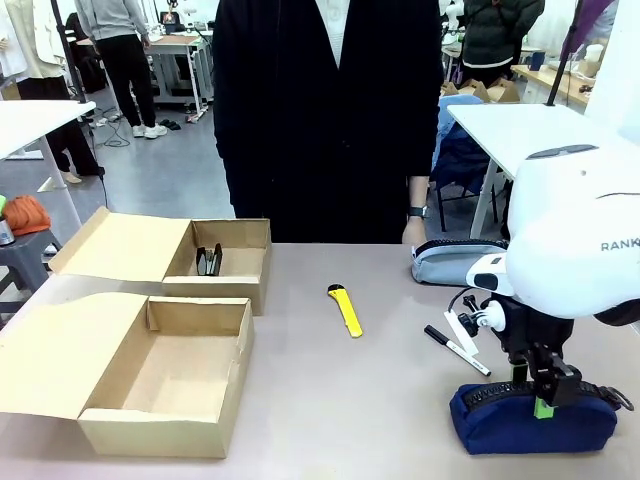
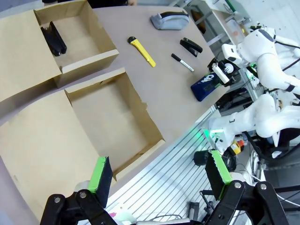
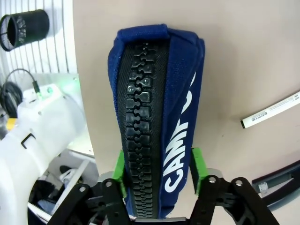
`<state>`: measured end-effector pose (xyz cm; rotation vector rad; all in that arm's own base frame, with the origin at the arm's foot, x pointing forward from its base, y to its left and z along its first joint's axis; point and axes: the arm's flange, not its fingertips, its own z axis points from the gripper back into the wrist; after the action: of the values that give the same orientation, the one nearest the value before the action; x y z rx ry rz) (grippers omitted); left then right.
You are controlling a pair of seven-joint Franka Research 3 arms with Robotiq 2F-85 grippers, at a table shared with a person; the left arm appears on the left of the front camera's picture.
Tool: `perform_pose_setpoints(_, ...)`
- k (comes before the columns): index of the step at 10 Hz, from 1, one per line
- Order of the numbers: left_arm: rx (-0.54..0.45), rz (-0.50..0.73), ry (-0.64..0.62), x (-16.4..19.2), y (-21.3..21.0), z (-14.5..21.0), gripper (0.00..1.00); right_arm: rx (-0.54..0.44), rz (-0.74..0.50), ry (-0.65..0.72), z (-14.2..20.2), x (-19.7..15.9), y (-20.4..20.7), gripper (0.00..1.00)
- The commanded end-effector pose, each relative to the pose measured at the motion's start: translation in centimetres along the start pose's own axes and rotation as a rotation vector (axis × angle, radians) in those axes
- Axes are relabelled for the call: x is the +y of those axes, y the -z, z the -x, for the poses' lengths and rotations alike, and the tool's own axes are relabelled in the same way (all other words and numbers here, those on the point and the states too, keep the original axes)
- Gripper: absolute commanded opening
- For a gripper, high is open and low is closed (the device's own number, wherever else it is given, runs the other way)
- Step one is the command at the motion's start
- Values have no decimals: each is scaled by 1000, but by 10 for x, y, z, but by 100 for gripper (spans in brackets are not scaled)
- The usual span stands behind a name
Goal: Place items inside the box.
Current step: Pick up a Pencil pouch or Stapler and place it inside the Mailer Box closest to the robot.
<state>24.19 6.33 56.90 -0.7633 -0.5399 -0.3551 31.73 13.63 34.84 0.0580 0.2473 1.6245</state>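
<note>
Far box (image 1: 215,292) holds blk stapler (image 1: 209,260) — R gripper (image 3: 158,178) astride navy pouch (image 3: 154,93), grip unclear (L gripper (image 2: 159,172) wide open).

lighting was bright and even from overhead, only soft shadows inside the cardboard boxes (image 1: 160,430), white arm shell (image 1: 570,230) looked nearly blown out, table edge (image 2: 185,123) bowed from the wide-angle lens, navy "CAMPUS" zip pouch (image 3: 159,117) was sharp up close, little green glow (image 2: 208,133) spilled below the table rim
</note>
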Motion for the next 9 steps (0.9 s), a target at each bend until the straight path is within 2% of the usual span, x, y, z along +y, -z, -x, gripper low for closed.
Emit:
perform_pose_setpoints(1, -17, 9, 19, -1, 0, -2, 100, 24, 2, 46, 21, 49, 43, 0)
perform_pose_setpoints(2, -17, 9, 19, -1, 0, -2, 100, 31, -13, 54, 22, 48, 42, 15)
perform_pose_setpoints(3, -17, 9, 19, -1, 0, -2, 100, 34, -38, 102, 24, 46, 43, 5)
perform_pose_setpoints(4, -17, 9, 19, -1, 0, -2, 100, 8, -59, 111, 25, 45, 43, 0)
perform_pose_setpoints(6, -17, 9, 19, -1, 0, -2, 100, 10, -101, 120, 26, 44, 41, 0)
perform_pose_setpoints(9, -17, 9, 19, -1, 0, -2, 100, -58, -175, 74, 27, 46, 33, 0)
